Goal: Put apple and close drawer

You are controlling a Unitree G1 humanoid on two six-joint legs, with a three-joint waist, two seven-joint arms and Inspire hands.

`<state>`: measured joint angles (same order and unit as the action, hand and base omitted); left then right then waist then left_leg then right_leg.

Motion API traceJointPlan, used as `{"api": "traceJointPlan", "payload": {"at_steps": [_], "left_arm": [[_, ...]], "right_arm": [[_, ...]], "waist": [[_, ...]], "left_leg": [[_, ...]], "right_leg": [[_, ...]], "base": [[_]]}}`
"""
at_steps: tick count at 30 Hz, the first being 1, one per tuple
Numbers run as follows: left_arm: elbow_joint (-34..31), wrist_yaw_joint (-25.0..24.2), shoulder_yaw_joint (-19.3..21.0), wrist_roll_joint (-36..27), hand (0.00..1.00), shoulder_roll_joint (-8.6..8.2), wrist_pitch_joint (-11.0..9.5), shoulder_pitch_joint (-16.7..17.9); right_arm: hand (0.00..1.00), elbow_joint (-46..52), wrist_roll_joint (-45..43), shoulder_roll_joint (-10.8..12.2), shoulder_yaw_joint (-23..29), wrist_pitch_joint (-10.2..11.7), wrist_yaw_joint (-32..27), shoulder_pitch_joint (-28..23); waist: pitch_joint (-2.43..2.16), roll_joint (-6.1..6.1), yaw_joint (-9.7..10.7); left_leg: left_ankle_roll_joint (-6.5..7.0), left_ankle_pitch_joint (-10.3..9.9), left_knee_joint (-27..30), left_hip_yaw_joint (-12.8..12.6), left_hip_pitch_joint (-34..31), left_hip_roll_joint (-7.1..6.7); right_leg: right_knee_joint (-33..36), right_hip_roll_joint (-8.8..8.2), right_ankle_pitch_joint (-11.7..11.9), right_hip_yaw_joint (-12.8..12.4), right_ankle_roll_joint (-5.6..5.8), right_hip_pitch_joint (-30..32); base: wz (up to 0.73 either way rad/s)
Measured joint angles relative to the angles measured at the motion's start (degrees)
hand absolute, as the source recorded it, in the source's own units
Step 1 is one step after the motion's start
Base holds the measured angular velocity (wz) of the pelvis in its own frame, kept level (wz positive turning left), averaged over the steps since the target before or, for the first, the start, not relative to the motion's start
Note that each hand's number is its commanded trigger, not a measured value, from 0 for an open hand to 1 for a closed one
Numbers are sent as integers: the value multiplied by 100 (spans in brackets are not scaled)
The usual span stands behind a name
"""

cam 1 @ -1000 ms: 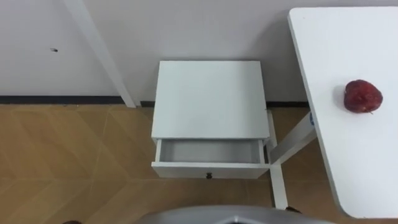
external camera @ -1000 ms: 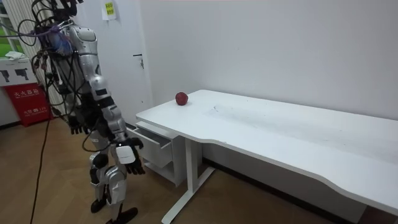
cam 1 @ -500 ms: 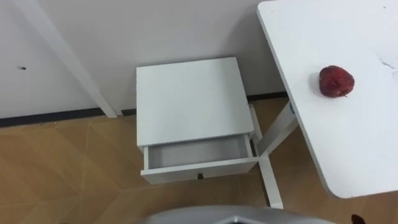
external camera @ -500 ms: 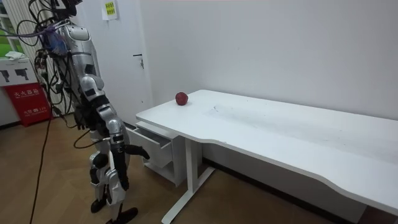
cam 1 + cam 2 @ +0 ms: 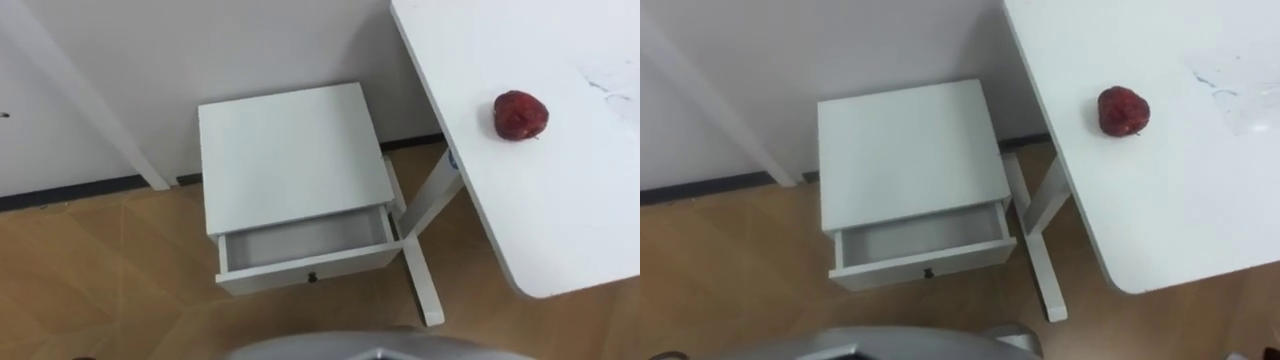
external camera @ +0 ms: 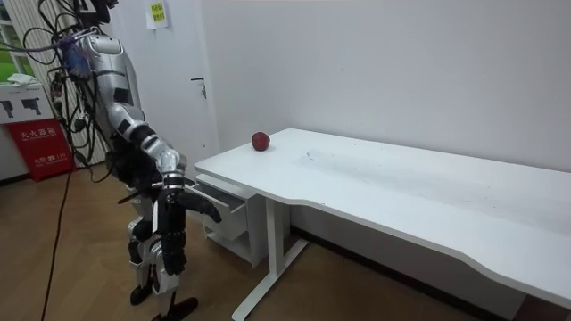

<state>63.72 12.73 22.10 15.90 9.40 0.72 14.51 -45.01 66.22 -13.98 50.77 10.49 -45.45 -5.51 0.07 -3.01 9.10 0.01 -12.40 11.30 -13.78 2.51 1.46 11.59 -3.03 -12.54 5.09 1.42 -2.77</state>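
Apple sits on the counter, well apart from the open drawer, and looks firm, smooth and light, best cupped round its middle; the right robot hand hangs loosely spread, empty.

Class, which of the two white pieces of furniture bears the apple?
The large desk: the red apple lies on it; the top of the small cabinet is bare.

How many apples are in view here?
1. The dark red apple lies on the white desk, near its wall-side corner. The open white drawer shows none, though its rear is hidden under the white cabinet top.
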Motion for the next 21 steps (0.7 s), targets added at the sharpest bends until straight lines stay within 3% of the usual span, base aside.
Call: {"api": "traceJointPlan", "payload": {"at_steps": [4,9,12,16,21], "left_arm": [[-81,-50,-46,-2,0,40,-64,35],[-116,-57,-395,-6,0,71,-125,-33],[-132,-57,-568,-2,0,69,-226,-52],[-121,-59,-668,11,0,70,-235,-46],[-120,-101,-807,-11,0,71,-233,-1]], "right_arm": [[0,697,-937,-137,-6,263,-610,111],[0,2006,-2144,-145,-303,301,-1133,103],[0,2632,-2722,-153,-450,373,-1275,105],[0,3287,-3760,-156,-851,382,-1281,101],[0,3728,-4429,-165,-1253,374,-1250,98]], "waist": [[2,-31,-7],[-3,-30,-44],[7,-46,-142],[14,-59,-203],[23,-81,-380]], "left_leg": [[0,4,-48,3,-4,-10],[-3,7,-82,-3,-79,-14],[-3,7,-120,-4,-36,-19],[-4,7,-161,-11,-7,-19],[-5,8,-167,3,8,-19]], "right_leg": [[11,0,10,1,1,7],[49,0,13,-5,2,115],[3,3,19,-35,8,82],[3,6,21,-22,11,85],[2,6,21,-17,11,75]], "base": [[0],[-2],[-3],[-1],[0]]}}
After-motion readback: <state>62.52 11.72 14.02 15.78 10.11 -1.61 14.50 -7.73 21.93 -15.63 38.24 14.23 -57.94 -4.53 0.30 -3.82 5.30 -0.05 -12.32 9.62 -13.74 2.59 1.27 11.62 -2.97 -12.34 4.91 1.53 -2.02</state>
